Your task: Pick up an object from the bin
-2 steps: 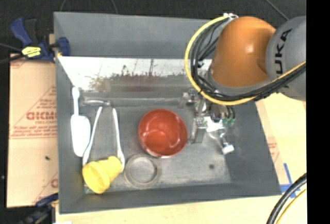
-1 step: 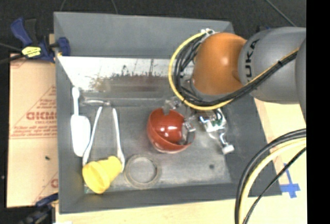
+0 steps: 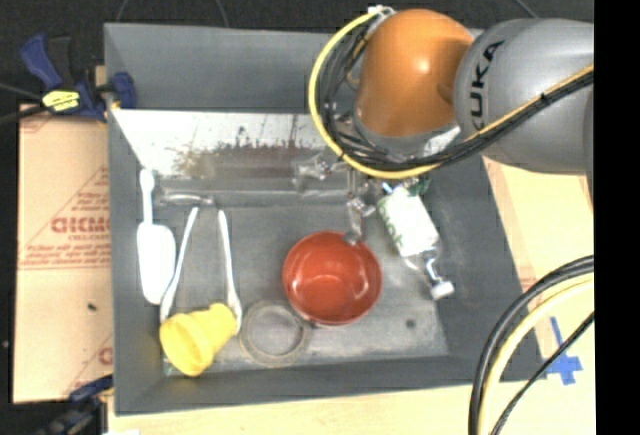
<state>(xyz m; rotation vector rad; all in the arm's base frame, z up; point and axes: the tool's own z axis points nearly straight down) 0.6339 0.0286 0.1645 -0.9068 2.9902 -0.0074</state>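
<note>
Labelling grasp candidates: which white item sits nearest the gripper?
The green-labelled white tube, just right of the gripper; the white spoon and tongs lie far to the left.

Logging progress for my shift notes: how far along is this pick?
Nothing looks picked yet: the red bowl, white-and-green tube and yellow cup all lie in the bin. In hand: the gripper hangs between bowl and tube. Left: grasping and lifting one.

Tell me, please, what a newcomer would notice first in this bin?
The robot's orange wrist cover hangs large over the upper right of the bin. Below it a red bowl sits near the middle, and a yellow cup lies tipped in the lower-left corner.
</note>
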